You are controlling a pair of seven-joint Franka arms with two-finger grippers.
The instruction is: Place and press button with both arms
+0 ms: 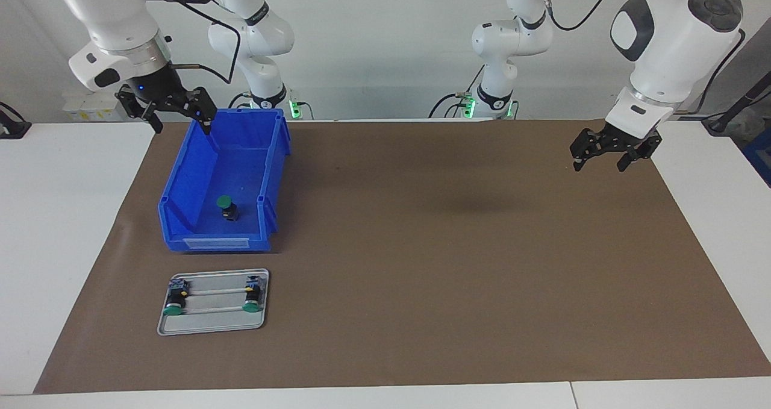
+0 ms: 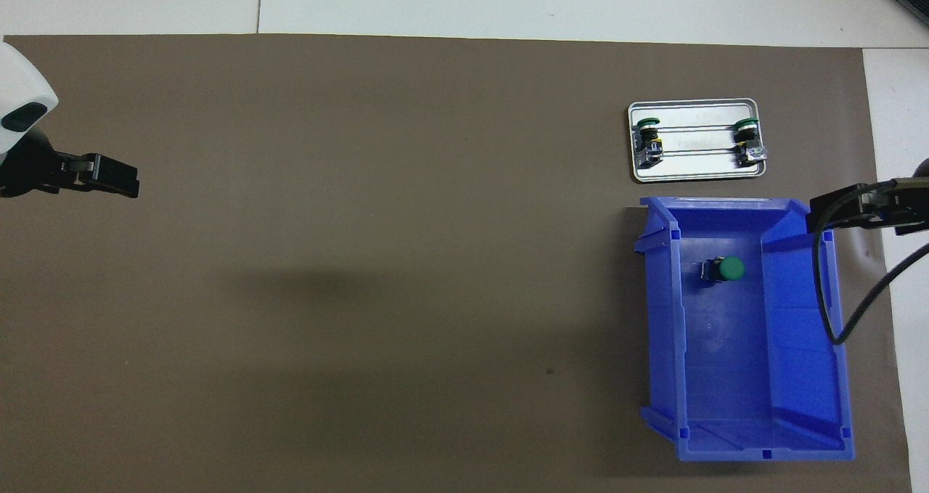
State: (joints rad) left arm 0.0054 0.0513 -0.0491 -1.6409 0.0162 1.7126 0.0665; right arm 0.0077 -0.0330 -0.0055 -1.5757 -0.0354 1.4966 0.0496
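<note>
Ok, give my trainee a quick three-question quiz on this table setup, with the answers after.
1. True or false: the button lies in the blue bin.
2. How many green-capped buttons sit on the metal tray?
3. Which gripper hangs over the bin's end nearest the metal tray: A) left gripper, B) right gripper?

Key: 1 true; 2 two; 3 B. Both grippers are open and hold nothing.

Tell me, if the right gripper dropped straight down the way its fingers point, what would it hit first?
Probably the blue bin. The open right gripper hangs over the bin's end nearest the metal tray, so that rim likely comes first. Depth is hard to judge; it might just miss onto the brown mat. The button sits farther along inside.
</note>
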